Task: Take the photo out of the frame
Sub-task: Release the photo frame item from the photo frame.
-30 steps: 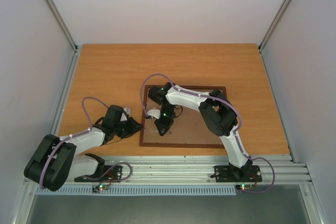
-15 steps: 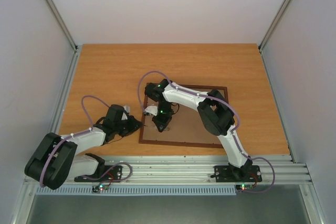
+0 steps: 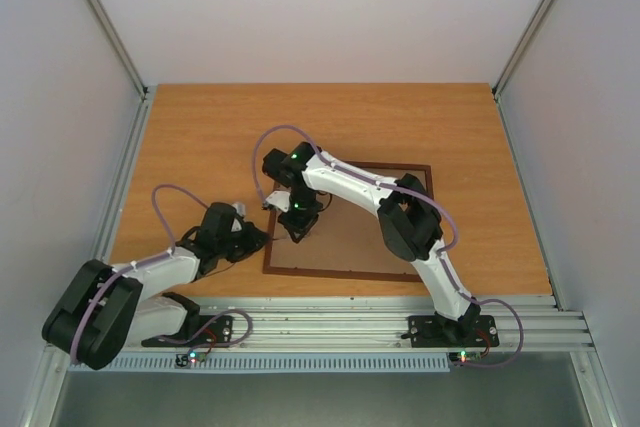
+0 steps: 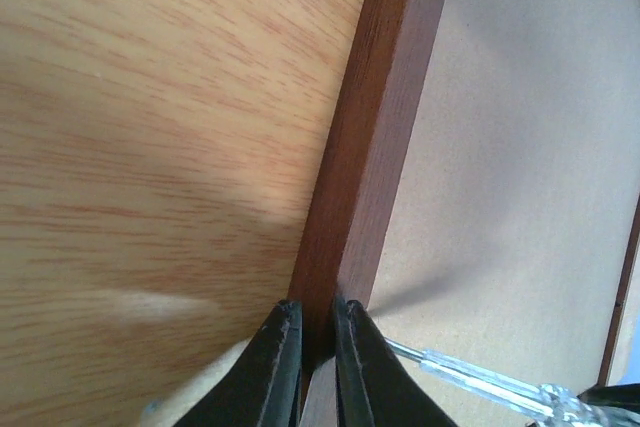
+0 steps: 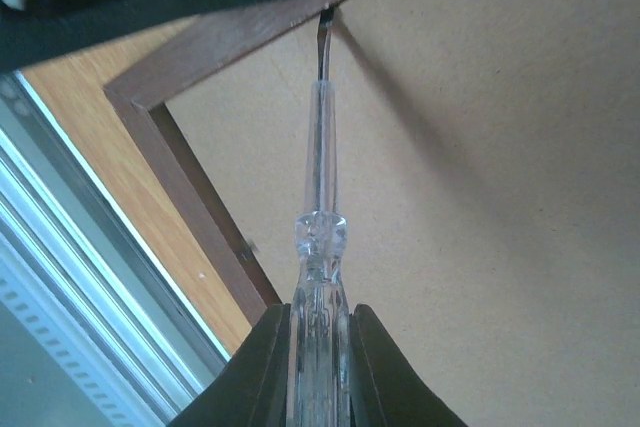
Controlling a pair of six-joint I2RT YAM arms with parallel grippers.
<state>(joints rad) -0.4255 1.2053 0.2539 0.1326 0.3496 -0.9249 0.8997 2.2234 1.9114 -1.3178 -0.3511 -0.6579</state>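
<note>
The left gripper (image 4: pixel 318 322) has just clamped the frame (image 4: pixel 375 137) on its nine o'clock rail. The right gripper (image 5: pixel 320 327), clenching a screwdriver (image 5: pixel 321 167), has swung its tip there. Prying the back (image 5: pixel 480 197) looks next, with the photo hidden beneath.

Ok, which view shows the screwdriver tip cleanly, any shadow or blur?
Right wrist: screwdriver tip sharp at the frame rail, its shadow falling right across the backing. Left wrist: only the handle and part of the shaft, soft, bottom right. Top external: evenly lit, tip hidden.
</note>
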